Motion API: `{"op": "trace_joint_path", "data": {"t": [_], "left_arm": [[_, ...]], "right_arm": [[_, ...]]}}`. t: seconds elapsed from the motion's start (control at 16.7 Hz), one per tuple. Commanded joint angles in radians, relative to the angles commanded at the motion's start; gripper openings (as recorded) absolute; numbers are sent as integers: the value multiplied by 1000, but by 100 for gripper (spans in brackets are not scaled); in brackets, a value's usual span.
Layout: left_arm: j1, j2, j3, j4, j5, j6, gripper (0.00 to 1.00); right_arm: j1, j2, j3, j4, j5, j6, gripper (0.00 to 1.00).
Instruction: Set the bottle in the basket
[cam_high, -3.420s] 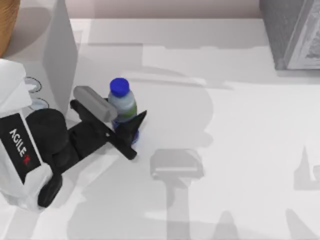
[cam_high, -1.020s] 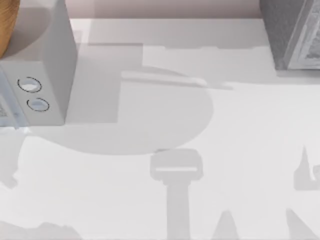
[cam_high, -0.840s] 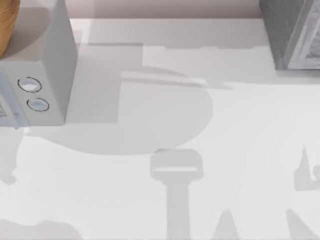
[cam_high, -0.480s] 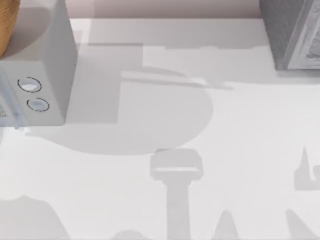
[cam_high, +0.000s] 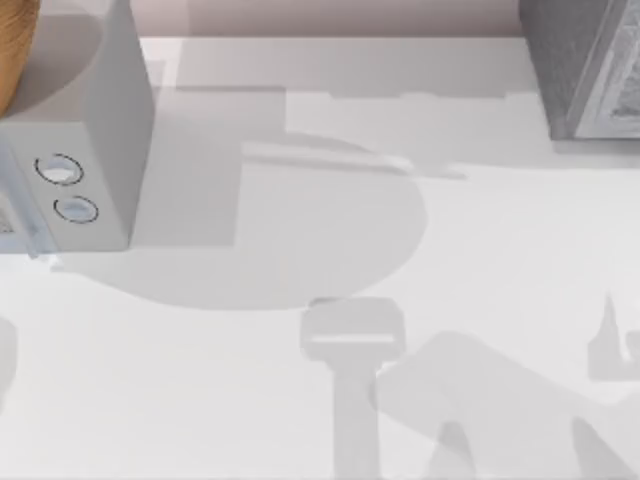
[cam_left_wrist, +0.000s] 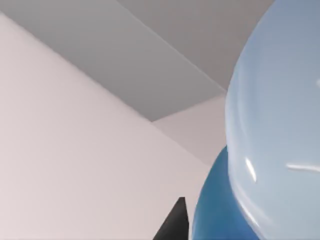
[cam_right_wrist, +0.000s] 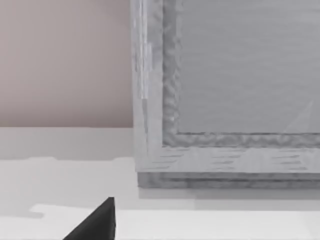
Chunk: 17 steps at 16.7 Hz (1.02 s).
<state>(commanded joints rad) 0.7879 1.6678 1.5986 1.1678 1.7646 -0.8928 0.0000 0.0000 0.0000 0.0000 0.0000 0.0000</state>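
Observation:
The bottle (cam_left_wrist: 275, 125) hangs right in front of the left wrist camera, its clear pale body and a bright-blue part against bare wall. My left gripper (cam_left_wrist: 220, 227) is shut on the bottle, with one black fingertip (cam_left_wrist: 175, 225) showing beside it. In the top view, a brown curved rim that looks like the basket (cam_high: 12, 50) sits at the far left corner, on top of a grey box. My right gripper (cam_right_wrist: 102, 220) faces a grey box at the table's back.
A grey box with two round dials (cam_high: 85, 140) stands at the back left of the white table (cam_high: 250, 400). Another textured grey box (cam_high: 590, 60) stands at the back right, close in the right wrist view (cam_right_wrist: 225, 100). Arm shadows lie across the table.
The left arm and the bottle have left the top view since 3.4 s ago. In the last half second a broad shadow spread over the table's lower right, and the lower-left shadow shrank.

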Motion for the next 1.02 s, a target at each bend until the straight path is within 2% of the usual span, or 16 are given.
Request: {"op": "trace_joint_path", "data": {"t": [0.24, 0.42, 0.6, 0.84, 0.9, 1.02], "left_arm": [[-114, 246, 380, -123, 19, -78, 0], [-182, 379, 563, -196, 24, -119, 0], [-219, 451, 651, -238, 25, -141, 0], [-223, 458, 658, -242, 25, -143, 0], [-199, 639, 1135, -483, -153, -126, 0], [-202, 639, 1128, -469, -150, -138, 0]], "right_arm": [[0, 0, 0, 0, 0, 0, 100], [0, 0, 0, 0, 0, 0, 100], [0, 0, 0, 0, 0, 0, 100], [0, 0, 0, 0, 0, 0, 100], [0, 0, 0, 0, 0, 0, 100], [0, 0, 0, 0, 0, 0, 100]]}}
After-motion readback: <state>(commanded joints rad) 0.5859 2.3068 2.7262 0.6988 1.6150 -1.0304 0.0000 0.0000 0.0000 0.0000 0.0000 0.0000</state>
